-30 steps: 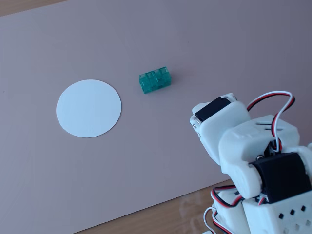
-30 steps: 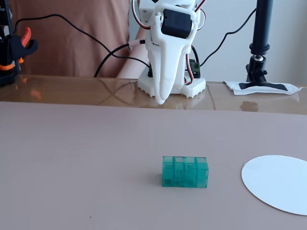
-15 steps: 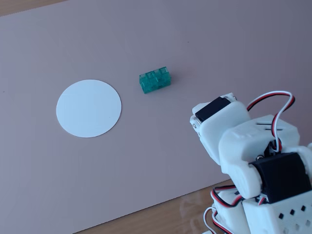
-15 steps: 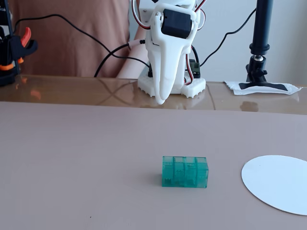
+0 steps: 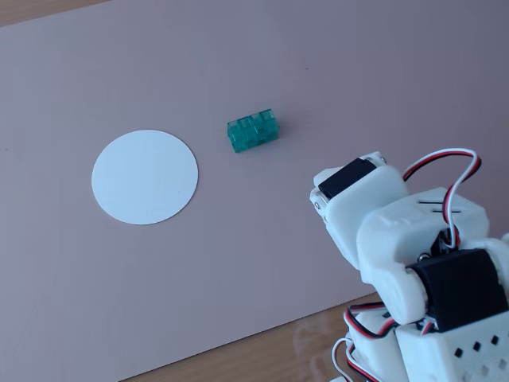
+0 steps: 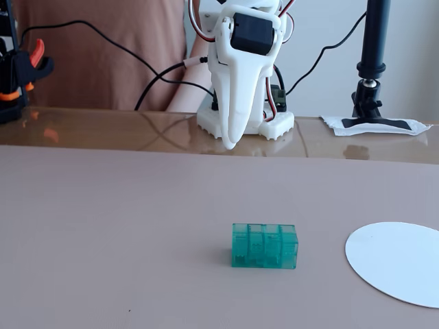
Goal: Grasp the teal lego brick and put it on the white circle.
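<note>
Nothing moved: teal lego brick (image 6: 264, 246) lengthwise toward white circle (image 6: 396, 262), apart.

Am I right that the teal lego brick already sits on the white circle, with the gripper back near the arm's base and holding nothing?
Not quite. The teal lego brick lies on the mauve mat beside the white circle, apart from it, as both fixed views show. The rest holds: the gripper hangs near the arm's base, holding nothing.
</note>
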You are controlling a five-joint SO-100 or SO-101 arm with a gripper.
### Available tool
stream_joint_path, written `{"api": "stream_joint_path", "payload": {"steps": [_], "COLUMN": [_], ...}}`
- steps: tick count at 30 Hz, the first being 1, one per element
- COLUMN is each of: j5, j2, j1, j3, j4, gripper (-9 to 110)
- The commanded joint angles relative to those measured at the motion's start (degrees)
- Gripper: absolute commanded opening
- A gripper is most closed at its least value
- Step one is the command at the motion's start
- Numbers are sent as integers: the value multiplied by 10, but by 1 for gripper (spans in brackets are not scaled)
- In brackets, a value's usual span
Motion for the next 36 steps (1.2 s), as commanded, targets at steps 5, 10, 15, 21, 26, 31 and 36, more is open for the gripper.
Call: {"api": "stream_joint_path", "payload": {"steps": [5,10,15,21,26,31,36], "j5": [-1,-1,-4,-2,-8,-21,6], "j2": [4,4,4,4,4,-94,-288], "j1": [-4,-4,-5,4,11,-23,-55], "j3": [-4,-4,-4,-4,-51,-156,-301], "j4": [-2,-2,-2,-3,-3,-15,-35], "gripper": [0,0,0,0,0,0,0]}}
